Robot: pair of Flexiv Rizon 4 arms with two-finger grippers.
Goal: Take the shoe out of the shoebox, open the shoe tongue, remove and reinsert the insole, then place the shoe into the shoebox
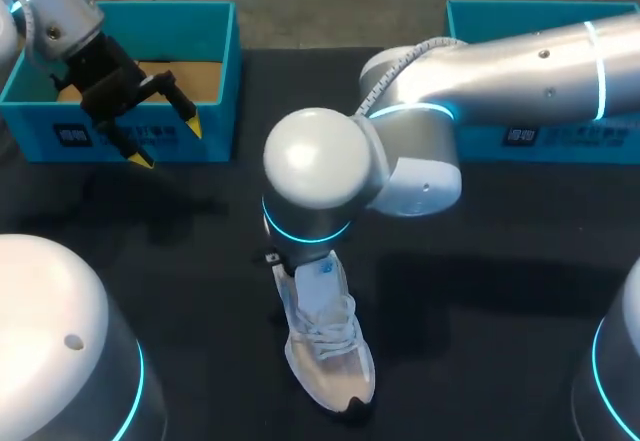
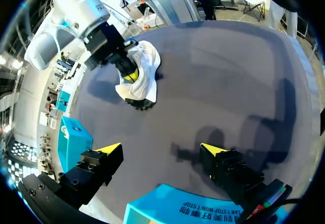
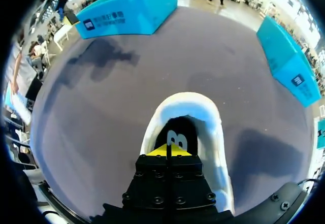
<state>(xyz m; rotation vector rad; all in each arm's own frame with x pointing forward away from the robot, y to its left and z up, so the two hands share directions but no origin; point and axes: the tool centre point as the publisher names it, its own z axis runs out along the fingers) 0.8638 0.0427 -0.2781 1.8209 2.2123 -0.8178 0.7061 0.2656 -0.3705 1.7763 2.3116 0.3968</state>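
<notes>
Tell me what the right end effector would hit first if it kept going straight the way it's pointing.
Most likely the inside of the white shoe: the right end effector points into its opening, with the dark insole just ahead of the tips. Depth is unclear, so it may already touch it.

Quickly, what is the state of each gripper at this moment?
Left gripper: open, holding nothing.
Right gripper: shut, tips inside the shoe; any grip cannot be told.
</notes>
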